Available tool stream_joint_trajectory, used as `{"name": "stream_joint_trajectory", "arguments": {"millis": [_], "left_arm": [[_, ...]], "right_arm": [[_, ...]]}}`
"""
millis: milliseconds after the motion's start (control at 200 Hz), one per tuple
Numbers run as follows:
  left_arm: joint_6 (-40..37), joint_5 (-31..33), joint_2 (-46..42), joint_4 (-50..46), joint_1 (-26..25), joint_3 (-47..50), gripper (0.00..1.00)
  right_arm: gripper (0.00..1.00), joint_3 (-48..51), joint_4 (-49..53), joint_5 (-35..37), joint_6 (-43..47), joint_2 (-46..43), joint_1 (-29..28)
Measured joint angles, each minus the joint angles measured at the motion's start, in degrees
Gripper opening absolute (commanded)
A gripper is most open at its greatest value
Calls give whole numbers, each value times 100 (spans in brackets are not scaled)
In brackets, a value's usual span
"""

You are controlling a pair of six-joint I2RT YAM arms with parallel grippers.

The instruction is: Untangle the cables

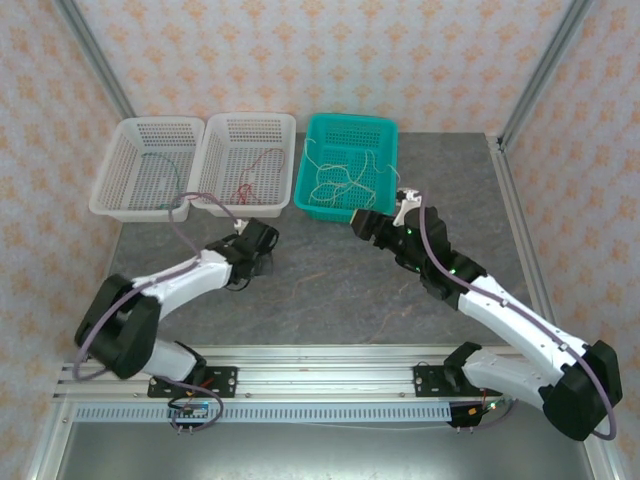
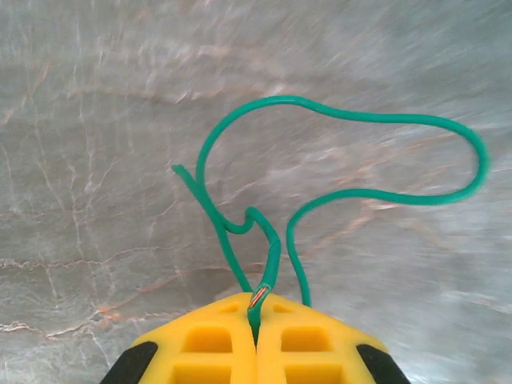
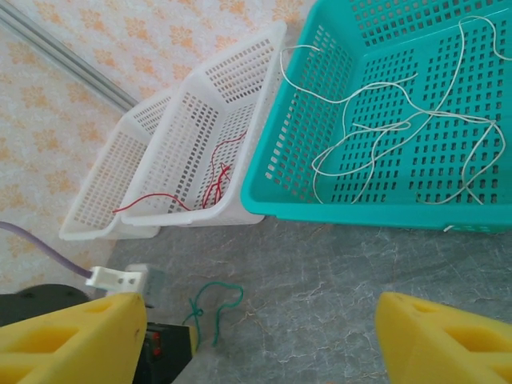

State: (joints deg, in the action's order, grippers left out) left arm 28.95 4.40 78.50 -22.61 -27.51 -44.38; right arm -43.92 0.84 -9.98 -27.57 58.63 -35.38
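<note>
My left gripper (image 2: 258,320) is shut on a green cable (image 2: 376,118), pinching it near a stripped end where copper shows. The rest of that cable lies in a wide loop on the grey table ahead of the yellow fingers (image 2: 208,344). From above, the left gripper (image 1: 262,240) sits just in front of the white baskets. My right gripper (image 3: 260,344) is open with nothing between its fingers, high over the table before the teal basket (image 3: 360,210). The green cable (image 3: 216,300) lies to its left. Cream-white cables (image 3: 400,128) lie spread in the teal basket, and a red cable (image 3: 212,188) in the middle white basket.
Three baskets stand in a row at the back: two white ones (image 1: 160,125) (image 1: 248,120) and the teal one (image 1: 345,125). A thin green wire (image 1: 152,165) lies in the left white basket. Metal frame posts (image 1: 545,75) rise at the back corners.
</note>
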Motion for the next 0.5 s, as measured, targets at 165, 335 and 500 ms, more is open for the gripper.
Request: {"name": "stream_joint_trajectory", "arguments": {"millis": [165,335,500], "left_arm": [[-81,-577,-962,-435,17,-682,0],[-96,-883,-1432,-570,9,-765,0],[-96,-1005,-1478,-599,-127,-754,0]], "right_arm": [[80,-72,-98,-839,33,562,42],[84,-164,-708,-1733,-245,1432,-190],[82,-407,-1335,-1969,-409,2111,-741]]}}
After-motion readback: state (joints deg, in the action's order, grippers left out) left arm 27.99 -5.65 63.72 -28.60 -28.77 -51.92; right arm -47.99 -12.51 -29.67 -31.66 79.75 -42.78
